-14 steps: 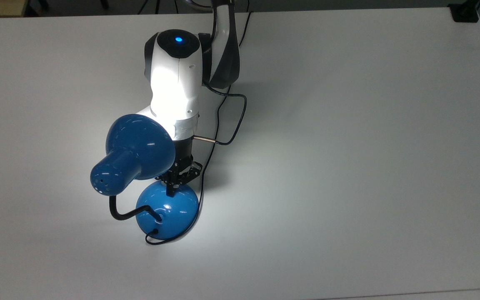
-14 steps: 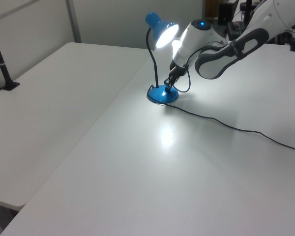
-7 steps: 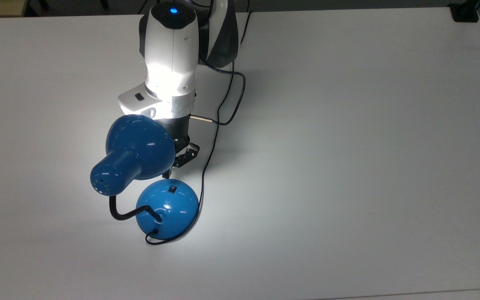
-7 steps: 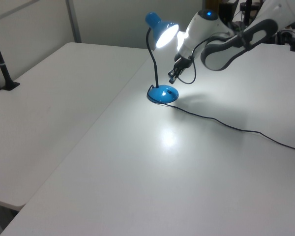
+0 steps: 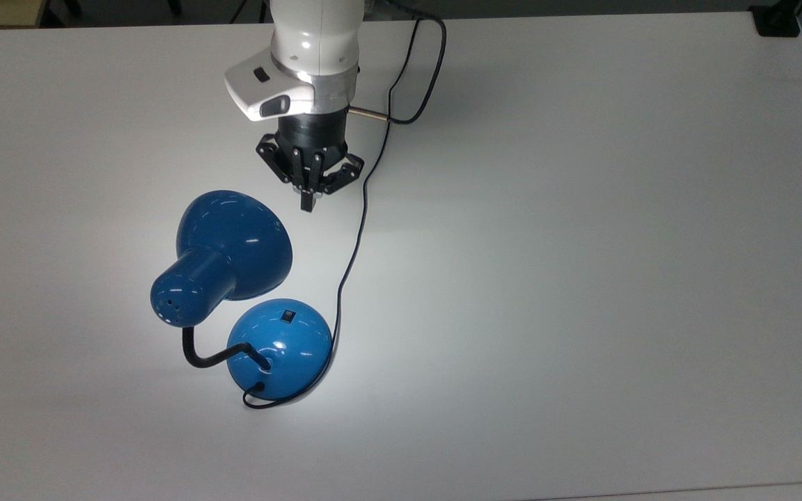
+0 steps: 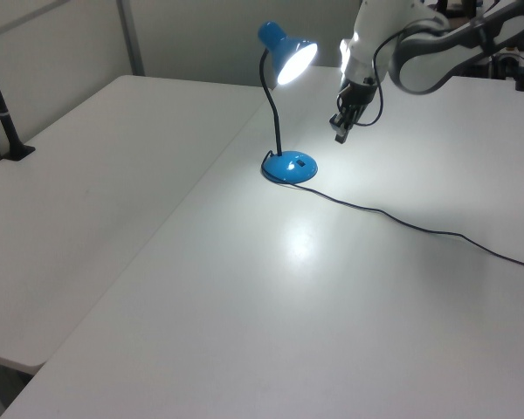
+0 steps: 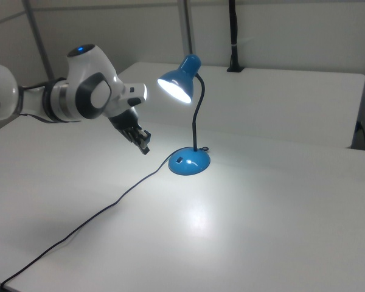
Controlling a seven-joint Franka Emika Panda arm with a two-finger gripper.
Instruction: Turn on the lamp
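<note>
Blue enamel, glossy: the lamp [image 5: 234,278] stands on the white surface [image 5: 582,278], lit, its bell shade [image 6: 295,59] glowing and a bright pool cast on the surface beneath. In the top view the domed base [image 5: 280,348] sits at about 7 o'clock from the frame's centre, with the small black switch [image 5: 287,316] on its upper slope, unobstructed. Black gooseneck [image 7: 198,115] rises from the base and curves over to the shade.

Thin black cord [image 5: 352,257]: leaves the rear of the base, loops round its rim, then runs toward 12 o'clock in the top view, passing just beside the pincer and on past the arm.

Pincer [image 5: 308,202]: black, fingers pressed together to a single tip, holding nothing. In the top view it hangs at 12 o'clock from the base, apart from it, and at about 1 o'clock from the shade. In the left view the pincer [image 6: 341,133] is raised above the surface at 2 o'clock from the base; in the right view the pincer [image 7: 145,148] lies at 10 o'clock from the base. Nothing stands between pincer and switch.

Robot arm [image 7: 79,91]: white with dark joints, a blue indicator light on top in the right view.

Black post [image 6: 0,105]: clamped at the far surface edge, at 9 o'clock in the left view, well apart from the lamp.
</note>
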